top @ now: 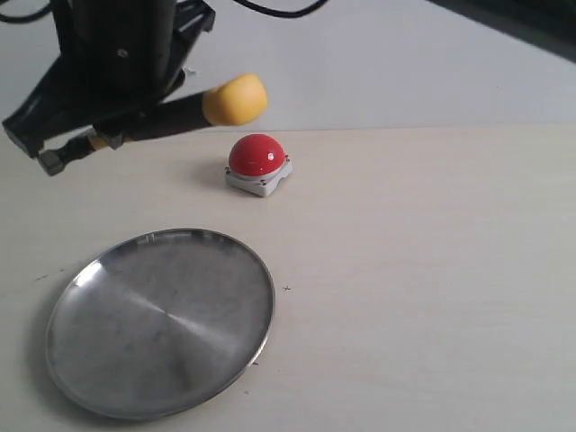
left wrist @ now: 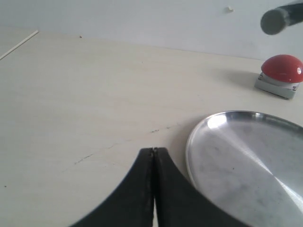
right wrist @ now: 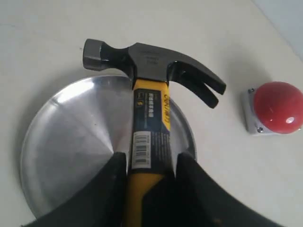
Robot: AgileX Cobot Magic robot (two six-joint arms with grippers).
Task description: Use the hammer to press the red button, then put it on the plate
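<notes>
The right pincer (right wrist: 150,163) pinches the hammer (right wrist: 150,104) by its black-and-yellow handle, one finger on each side. The hammer is lifted off the table (top: 432,270). In the right wrist view its dark steel head is seen against the far rim of the plate (top: 153,324). In the exterior view its yellow end comes close to the red button (top: 257,155) but does not touch it. The button stands on the table, apart from the plate. The plate has nothing on it. The left pincer (left wrist: 153,156) is pressed together, holds nothing, and is well above the table.
</notes>
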